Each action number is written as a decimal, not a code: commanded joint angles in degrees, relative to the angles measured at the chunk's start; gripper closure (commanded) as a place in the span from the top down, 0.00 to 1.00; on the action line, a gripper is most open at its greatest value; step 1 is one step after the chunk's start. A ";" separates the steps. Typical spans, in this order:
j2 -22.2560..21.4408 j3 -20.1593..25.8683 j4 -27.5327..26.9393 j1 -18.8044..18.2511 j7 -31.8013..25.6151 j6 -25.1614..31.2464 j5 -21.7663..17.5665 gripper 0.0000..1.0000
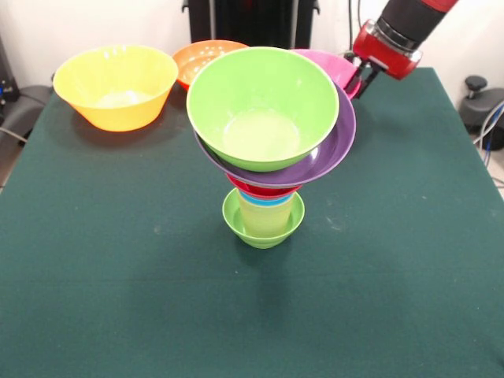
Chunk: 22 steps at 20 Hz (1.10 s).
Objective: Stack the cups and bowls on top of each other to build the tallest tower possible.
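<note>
One tower (266, 157) at the table (118, 276) centre: six stacked pieces visible, green bowl (263, 106) topmost. Three loose bowls behind: yellow (115, 85), orange (197, 57), pink (340, 69). Hand (359, 77) at the pink bowl's rim; open or shut cannot be told.

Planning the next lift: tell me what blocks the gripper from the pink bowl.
Nothing visible does. The gripper is already at the pink bowl, which sits behind the tower's green bowl and purple bowl.

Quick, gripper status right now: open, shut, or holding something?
Gripper: at the pink bowl's rim behind the tower; open, shut or holding the bowl cannot be told.
</note>
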 commanded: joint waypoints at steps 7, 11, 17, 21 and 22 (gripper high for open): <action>1.20 7.21 -8.68 0.34 8.67 7.40 3.96 0.00; 0.49 7.76 -9.21 0.01 8.40 8.72 4.57 0.00; -0.50 7.91 -10.02 -0.38 8.44 9.72 5.50 0.00; -1.58 7.57 -11.59 -0.50 8.80 13.65 6.37 0.00; -1.75 7.46 -12.11 -0.54 9.01 14.61 6.68 0.00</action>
